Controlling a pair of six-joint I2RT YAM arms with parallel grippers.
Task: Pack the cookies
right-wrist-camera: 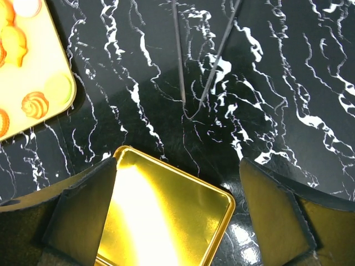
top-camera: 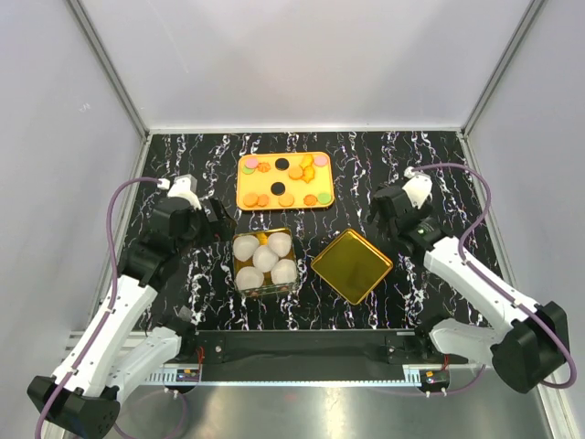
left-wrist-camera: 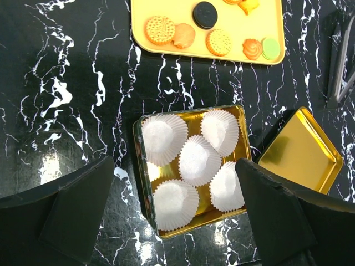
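Left gripper (left-wrist-camera: 175, 183) agape above tin (left-wrist-camera: 183, 230), cookies (left-wrist-camera: 160, 29) on tray (left-wrist-camera: 166, 8)

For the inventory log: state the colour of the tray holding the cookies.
Yellow-orange tray; clearest from the top external view.

Cookies (top-camera: 282, 164) on tray (top-camera: 265, 181) behind tin (top-camera: 267, 293)

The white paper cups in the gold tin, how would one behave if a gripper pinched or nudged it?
Probably light and floppy: the paper cups have thin pleated walls likely to crumple under a pinch. They overlap loosely in the tin, so nudging one would probably shift its neighbours.
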